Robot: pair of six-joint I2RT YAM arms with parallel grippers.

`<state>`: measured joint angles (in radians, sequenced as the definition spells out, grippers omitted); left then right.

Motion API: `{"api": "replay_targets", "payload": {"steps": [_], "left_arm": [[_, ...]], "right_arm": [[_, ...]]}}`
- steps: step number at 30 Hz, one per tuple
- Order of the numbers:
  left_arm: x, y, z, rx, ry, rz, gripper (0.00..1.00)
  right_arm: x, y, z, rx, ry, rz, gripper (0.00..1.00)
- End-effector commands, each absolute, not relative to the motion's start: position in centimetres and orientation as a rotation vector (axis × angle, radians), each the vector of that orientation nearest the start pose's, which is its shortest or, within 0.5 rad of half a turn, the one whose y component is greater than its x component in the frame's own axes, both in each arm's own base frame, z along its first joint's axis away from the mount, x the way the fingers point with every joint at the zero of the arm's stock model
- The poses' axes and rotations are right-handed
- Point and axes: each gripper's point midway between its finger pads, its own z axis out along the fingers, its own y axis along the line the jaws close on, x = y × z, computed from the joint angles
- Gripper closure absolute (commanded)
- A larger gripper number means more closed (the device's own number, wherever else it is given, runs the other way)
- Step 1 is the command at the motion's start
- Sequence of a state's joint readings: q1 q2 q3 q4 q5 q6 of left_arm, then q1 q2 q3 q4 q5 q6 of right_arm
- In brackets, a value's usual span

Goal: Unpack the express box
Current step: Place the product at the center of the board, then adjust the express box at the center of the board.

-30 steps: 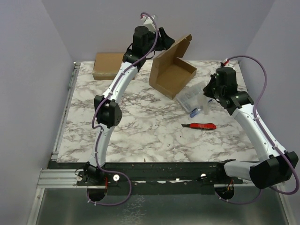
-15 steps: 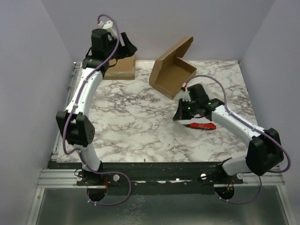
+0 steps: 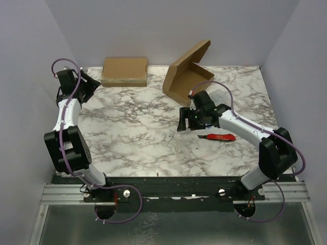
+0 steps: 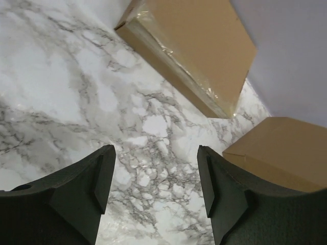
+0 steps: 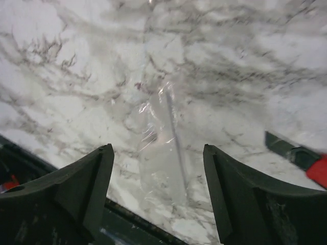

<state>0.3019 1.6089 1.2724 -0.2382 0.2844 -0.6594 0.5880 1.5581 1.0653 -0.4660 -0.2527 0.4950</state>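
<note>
The open express box [image 3: 187,76] stands tilted at the back centre with its lid up. Its brown side also shows in the left wrist view [image 4: 286,150]. My right gripper [image 3: 183,122] hangs in front of the box with its jaws open. Below and between its fingers [image 5: 157,153] a clear plastic bag [image 5: 163,153] lies on the marble, held by neither finger. My left gripper [image 3: 88,84] is at the far left edge, open [image 4: 156,150] and empty, facing the boxes.
A closed, taped cardboard box [image 3: 124,71] lies at the back left, also seen from the left wrist [image 4: 194,56]. A red utility knife [image 3: 220,137] lies right of my right gripper, its end showing at the right wrist view's edge [image 5: 314,167]. The table's dark front rail [image 5: 30,158] shows there too.
The left arm swung from the open box past the closed box to the far left. The right gripper moved left across the table and opened, letting go of the clear bag.
</note>
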Motion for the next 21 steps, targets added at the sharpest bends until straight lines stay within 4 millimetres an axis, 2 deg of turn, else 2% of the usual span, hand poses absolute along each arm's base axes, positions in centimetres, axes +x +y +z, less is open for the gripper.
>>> {"api": "replay_targets", "payload": {"steps": [1, 3, 6, 7, 8, 11, 14, 17, 18, 21], "left_arm": [[49.7, 5.2, 24.8, -0.744, 1.813, -0.651, 0.30], [50.7, 5.8, 25.0, -0.706, 1.790, -0.620, 0.30], [52.2, 7.1, 24.7, -0.652, 1.763, -0.526, 0.30], [52.8, 7.5, 24.4, -0.650, 1.763, -0.503, 0.30], [53.3, 7.9, 24.0, -0.654, 1.766, -0.493, 0.30], [54.1, 9.0, 23.6, -0.687, 1.667, -0.461, 0.32], [55.0, 8.7, 23.3, -0.696, 1.560, -0.530, 0.30], [57.3, 8.0, 21.6, -0.692, 1.575, -0.561, 0.31], [58.1, 7.8, 21.1, -0.691, 1.576, -0.560, 0.31], [60.2, 7.6, 19.5, -0.722, 1.553, -0.562, 0.30]], "right_arm": [[31.3, 23.3, 12.3, -0.324, 2.513, 0.346, 0.19], [33.3, 25.9, 14.7, -0.369, 2.391, 0.441, 0.20], [36.0, 31.0, 17.6, -0.387, 2.252, 0.595, 0.18], [37.3, 32.6, 17.3, -0.364, 2.236, 0.598, 0.17], [39.0, 34.5, 18.5, -0.331, 2.184, 0.630, 0.13], [43.8, 38.4, 19.6, -0.180, 2.111, 0.657, 0.11], [48.3, 41.0, 19.2, -0.078, 2.093, 0.642, 0.11], [52.3, 42.6, 18.9, -0.030, 2.039, 0.589, 0.11], [53.3, 43.0, 18.7, -0.012, 2.012, 0.579, 0.03], [55.7, 43.7, 18.4, 0.032, 1.908, 0.573, 0.00]]}}
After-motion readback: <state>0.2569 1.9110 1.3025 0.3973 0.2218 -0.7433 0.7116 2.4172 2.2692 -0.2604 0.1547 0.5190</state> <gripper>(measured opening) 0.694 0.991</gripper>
